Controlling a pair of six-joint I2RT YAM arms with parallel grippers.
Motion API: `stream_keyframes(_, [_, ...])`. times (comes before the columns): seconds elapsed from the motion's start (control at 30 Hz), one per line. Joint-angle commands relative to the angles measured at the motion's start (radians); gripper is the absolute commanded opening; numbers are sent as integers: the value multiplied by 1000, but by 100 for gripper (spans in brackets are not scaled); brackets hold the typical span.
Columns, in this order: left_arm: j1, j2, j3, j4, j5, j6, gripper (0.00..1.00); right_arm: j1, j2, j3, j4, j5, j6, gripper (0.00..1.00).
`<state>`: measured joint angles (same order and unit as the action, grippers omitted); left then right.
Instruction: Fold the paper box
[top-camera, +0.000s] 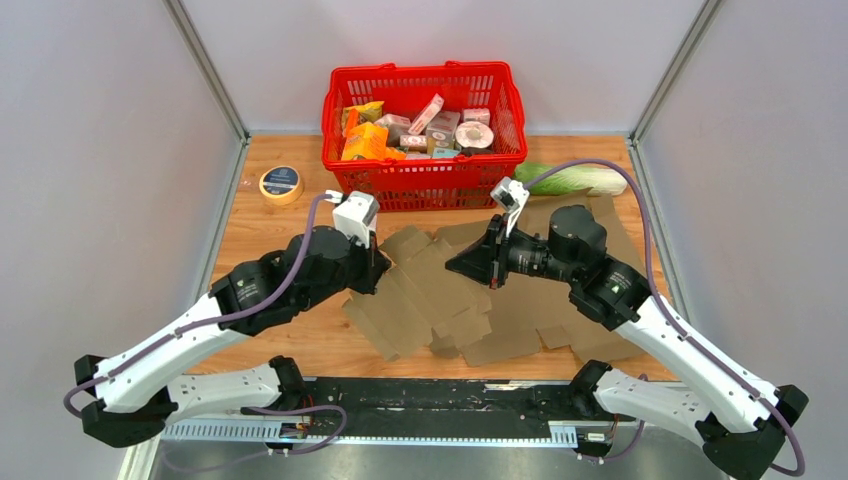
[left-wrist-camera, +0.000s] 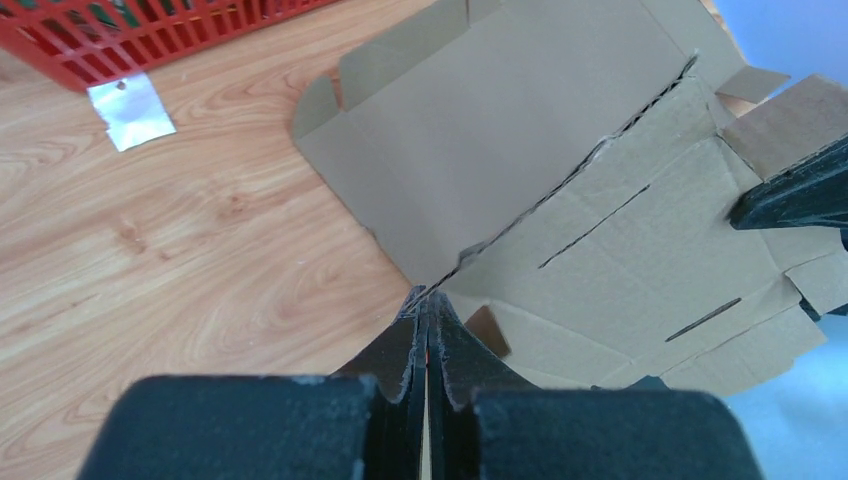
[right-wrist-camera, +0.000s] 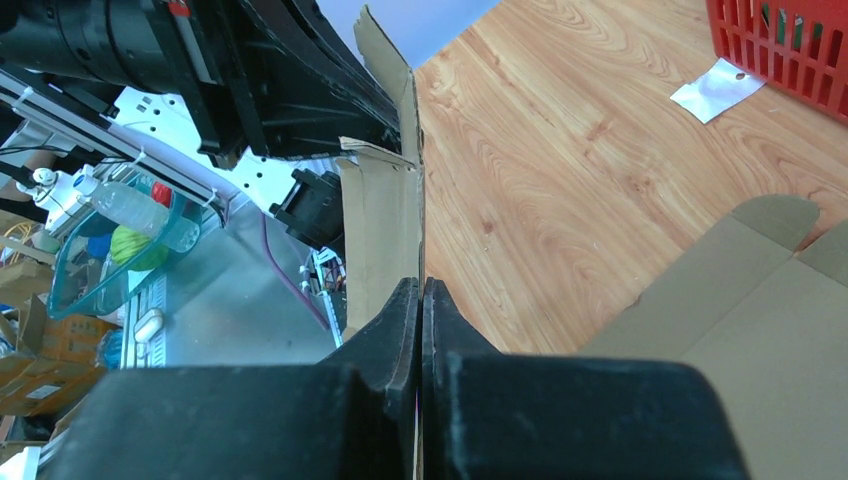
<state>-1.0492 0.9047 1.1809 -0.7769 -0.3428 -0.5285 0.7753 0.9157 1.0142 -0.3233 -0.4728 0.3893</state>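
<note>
The paper box (top-camera: 430, 300) is a flat brown cardboard blank with cut flaps, held up above mid-table between both arms. My left gripper (top-camera: 383, 268) is at its left edge. In the left wrist view that gripper (left-wrist-camera: 428, 300) is shut on the paper box (left-wrist-camera: 560, 120) where a crease meets the rim. My right gripper (top-camera: 452, 266) comes in from the right. In the right wrist view it (right-wrist-camera: 421, 290) is shut on a panel of the paper box (right-wrist-camera: 385, 220), seen edge-on and raised off the wood. The right gripper's fingers (left-wrist-camera: 790, 190) show black at the right of the left wrist view.
A red basket (top-camera: 425, 170) full of packaged groceries stands at the back. A tape roll (top-camera: 282, 184) lies back left and a green leafy vegetable (top-camera: 580, 178) back right. More cardboard (top-camera: 610, 225) lies under the right arm. A white tag (left-wrist-camera: 130, 110) lies on the table by the basket.
</note>
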Motion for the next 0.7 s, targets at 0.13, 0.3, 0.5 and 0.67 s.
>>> stream_keyframes(0.13, [3, 13, -32, 102, 114, -30, 0, -5, 6, -15, 122, 28, 75, 0])
stream_keyframes(0.3, [3, 3, -96, 159, 131, -67, 0, -5, 29, -49, 223, -33, 174, 0])
stream_keyframes(0.5, [3, -38, -135, 137, 75, -59, 10, -8, 87, -26, 110, 29, -16, 0])
stream_keyframes(0.67, [3, -121, -142, 79, 33, 10, 41, -8, 173, -17, 1, 97, -179, 0])
